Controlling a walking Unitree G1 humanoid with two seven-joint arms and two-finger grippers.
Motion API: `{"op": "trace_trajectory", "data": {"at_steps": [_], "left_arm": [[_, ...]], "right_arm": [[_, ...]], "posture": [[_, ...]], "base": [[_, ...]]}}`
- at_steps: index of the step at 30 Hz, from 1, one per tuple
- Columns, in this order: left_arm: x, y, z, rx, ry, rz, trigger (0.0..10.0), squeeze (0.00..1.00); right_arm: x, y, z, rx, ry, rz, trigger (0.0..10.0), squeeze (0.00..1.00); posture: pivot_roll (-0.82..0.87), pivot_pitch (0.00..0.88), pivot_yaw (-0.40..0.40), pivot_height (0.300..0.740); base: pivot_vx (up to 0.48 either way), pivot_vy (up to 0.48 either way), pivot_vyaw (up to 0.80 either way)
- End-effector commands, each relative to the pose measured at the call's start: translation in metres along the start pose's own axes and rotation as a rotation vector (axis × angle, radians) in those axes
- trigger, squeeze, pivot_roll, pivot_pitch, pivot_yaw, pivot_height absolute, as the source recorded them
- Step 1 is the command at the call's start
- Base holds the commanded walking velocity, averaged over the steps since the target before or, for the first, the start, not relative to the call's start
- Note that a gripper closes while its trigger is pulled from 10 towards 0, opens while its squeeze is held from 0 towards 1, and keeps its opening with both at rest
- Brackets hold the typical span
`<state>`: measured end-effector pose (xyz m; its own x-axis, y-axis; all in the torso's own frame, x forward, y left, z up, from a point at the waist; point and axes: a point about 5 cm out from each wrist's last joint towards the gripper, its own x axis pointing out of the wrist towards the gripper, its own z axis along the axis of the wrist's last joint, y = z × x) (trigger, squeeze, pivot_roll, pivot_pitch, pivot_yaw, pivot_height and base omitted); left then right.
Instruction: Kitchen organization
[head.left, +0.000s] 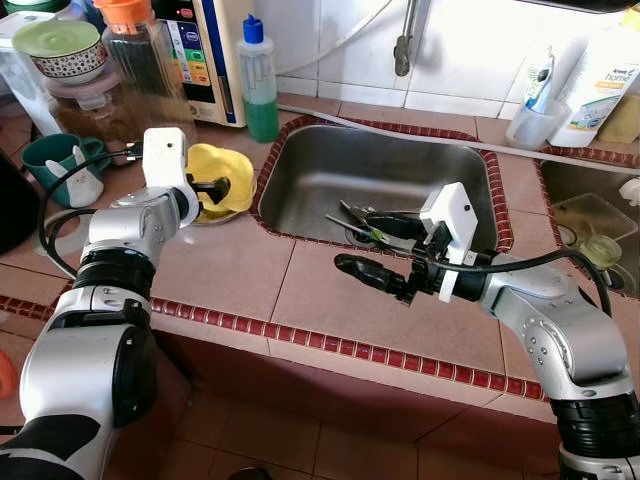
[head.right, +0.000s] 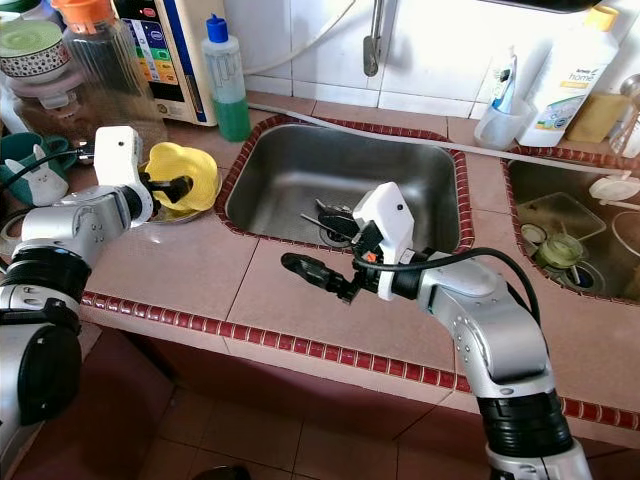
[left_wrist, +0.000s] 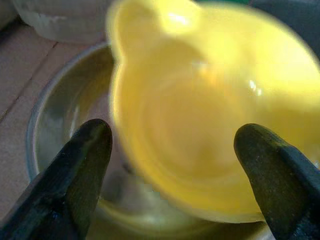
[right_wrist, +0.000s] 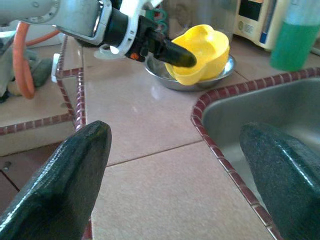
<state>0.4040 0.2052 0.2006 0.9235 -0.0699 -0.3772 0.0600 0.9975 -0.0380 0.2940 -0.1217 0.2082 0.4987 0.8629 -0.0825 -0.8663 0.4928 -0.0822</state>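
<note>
Left gripper (head.left: 222, 187): fingers apart, straddling yellow bowl (head.left: 222, 176), tips at its rim; firm grip cannot be confirmed. Yellow bowl: tilted, sitting inside steel dish (right_wrist: 192, 79) on tiled counter (head.left: 240, 270), just left of sink (head.left: 385, 180). Right gripper (head.left: 375, 250): fingers apart, holding nothing, hovering above counter at sink's front edge. Sink: dark utensils (head.left: 352, 218) lying near drain. Behind bowl: green soap bottle (head.left: 259, 80), glass jar with orange lid (head.left: 140, 60). Far left: green mug (head.left: 55, 162).

Tiled counter (head.left: 250, 270) – steel dish (right_wrist: 172, 80), green bottle (head.left: 259, 80).
</note>
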Motion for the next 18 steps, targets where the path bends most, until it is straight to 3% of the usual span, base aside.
{"op": "trace_trajectory", "data": {"at_steps": [1,4,6,7,8,18], "left_arm": [[0.000,0.006,-0.010,0.018,0.049,0.006,5.0,0.00],[0.000,0.006,-0.010,0.019,0.050,0.004,5.0,0.00],[-0.001,0.009,-0.012,0.025,0.064,0.016,3.5,0.00],[-0.001,0.009,-0.012,0.025,0.064,0.016,3.5,0.00],[-0.002,0.012,-0.014,0.024,0.072,0.026,0.0,0.00],[-0.003,0.017,-0.022,0.005,0.095,0.032,0.0,0.00]], "right_arm": [[0.001,0.004,0.001,-0.018,-0.006,0.011,10.0,0.00],[0.001,0.004,0.002,-0.018,-0.005,0.010,10.0,0.00],[0.002,0.003,0.003,-0.022,-0.010,0.002,10.0,0.00],[0.002,0.003,0.003,-0.022,-0.010,0.002,10.0,0.00],[0.003,0.002,0.003,-0.025,-0.014,-0.004,10.0,0.00],[0.005,0.002,0.003,-0.026,-0.017,-0.008,10.0,0.00]], "posture": [[0.02,0.109,0.066,0.740],[0.02,0.109,0.066,0.740],[0.02,0.109,0.067,0.740],[0.02,0.109,0.067,0.740],[0.02,0.109,0.067,0.740],[0.03,0.111,0.060,0.740]], "base": [[0.000,0.000,0.00],[0.000,0.000,0.00],[0.000,0.000,0.00],[0.000,0.000,0.00],[0.000,0.000,0.00],[0.000,0.000,0.00]]}}
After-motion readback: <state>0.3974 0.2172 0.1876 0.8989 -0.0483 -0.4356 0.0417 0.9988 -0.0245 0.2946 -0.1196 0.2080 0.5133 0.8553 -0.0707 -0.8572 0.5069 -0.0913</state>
